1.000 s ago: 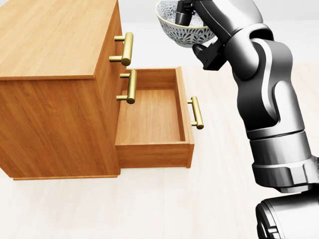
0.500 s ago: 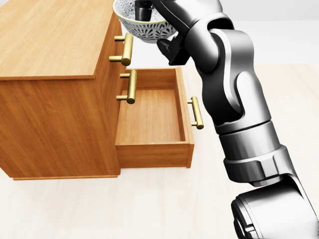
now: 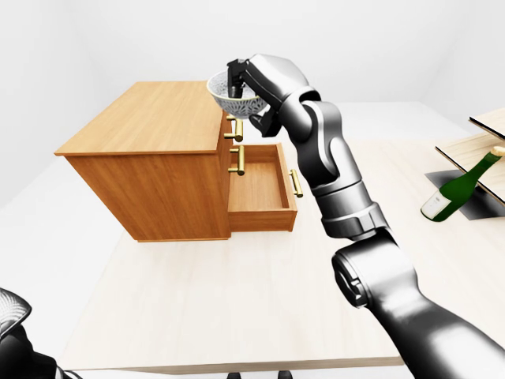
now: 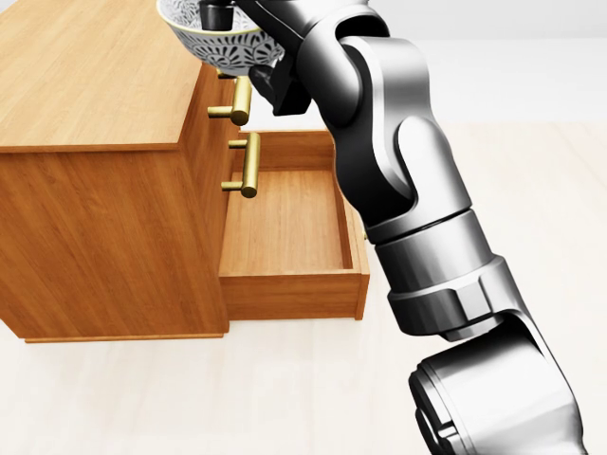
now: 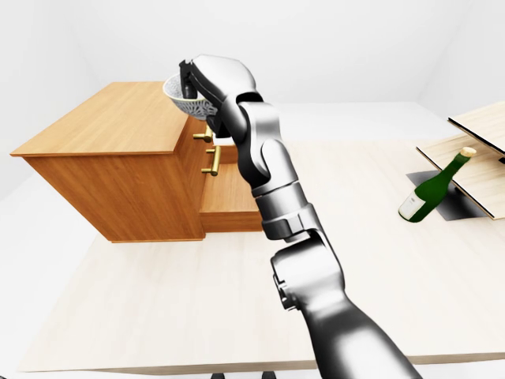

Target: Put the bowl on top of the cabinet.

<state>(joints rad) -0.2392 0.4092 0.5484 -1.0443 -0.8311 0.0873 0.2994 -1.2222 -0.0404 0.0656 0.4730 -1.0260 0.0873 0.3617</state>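
Observation:
A white bowl (image 4: 220, 40) with a dark leaf pattern hangs at the top of the head view, over the right edge of the wooden cabinet (image 4: 85, 81). My right hand (image 4: 220, 13) is shut on the bowl's rim, with dark fingers (image 3: 234, 77) reaching inside it. The bowl is held a little above the cabinet top and does not touch it. The right arm crosses the head view from the bottom right and hides part of the open lower drawer (image 4: 285, 223). My left hand does not show.
Brass handles (image 4: 245, 161) stick out of the cabinet's right face. The cabinet stands on a pale table (image 3: 237, 308). A green bottle (image 3: 456, 189) leans at the far right beside a tilted wooden board (image 3: 473, 146). A dark rounded robot part (image 3: 16, 339) fills the left-eye view's bottom-left corner.
My right arm has carried the bowl leftward, from above the open drawer's right side to over the cabinet's top right edge. The cabinet and drawer have not moved.

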